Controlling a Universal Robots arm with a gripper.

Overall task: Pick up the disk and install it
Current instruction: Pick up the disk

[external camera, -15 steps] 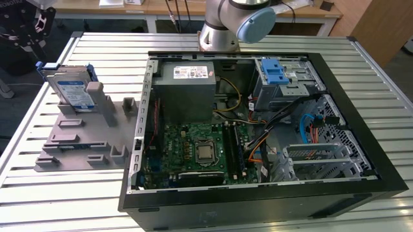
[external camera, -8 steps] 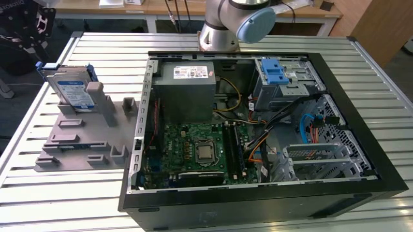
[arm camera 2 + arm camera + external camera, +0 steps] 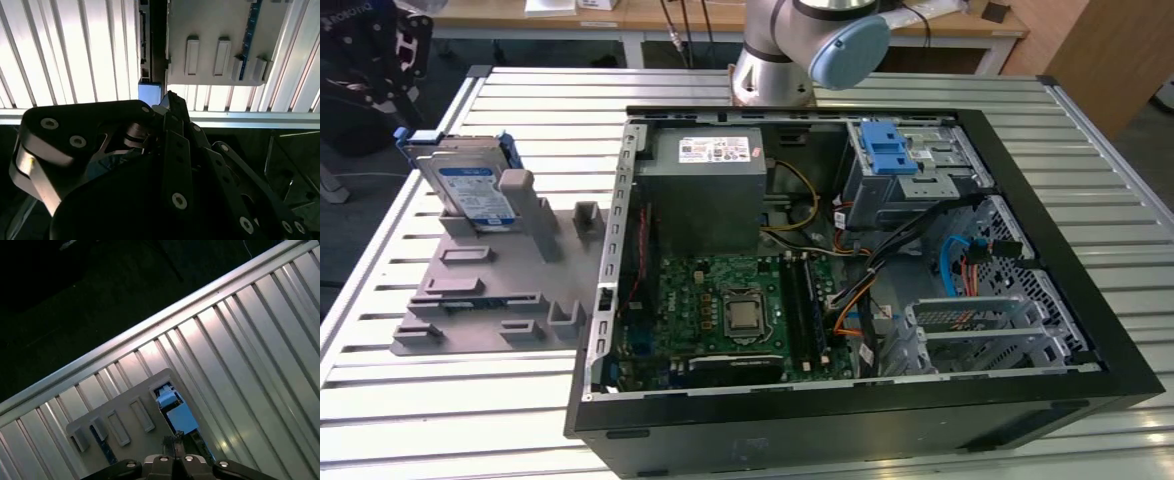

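The disk [image 3: 464,178] stands upright on its edge in a grey holder [image 3: 480,300] on the slatted table, at the exterior view's left. It is silver with a blue-and-white label and a blue carrier bracket. My gripper [image 3: 380,65] hangs above and behind it, near the table's far left corner, apart from the disk. In the first wrist view the disk's blue bracket [image 3: 176,412] lies just beyond the gripper [image 3: 173,442], whose fingers stand together, shut on nothing. In the second wrist view the bracket [image 3: 149,94] shows just past the gripper [image 3: 167,102].
An open black computer case [image 3: 854,420] takes up the table's middle and the exterior view's right, with a green motherboard [image 3: 734,310], a grey power supply box [image 3: 700,190] and a grey drive cage with a blue latch [image 3: 891,150]. The arm's base [image 3: 774,70] stands behind the case.
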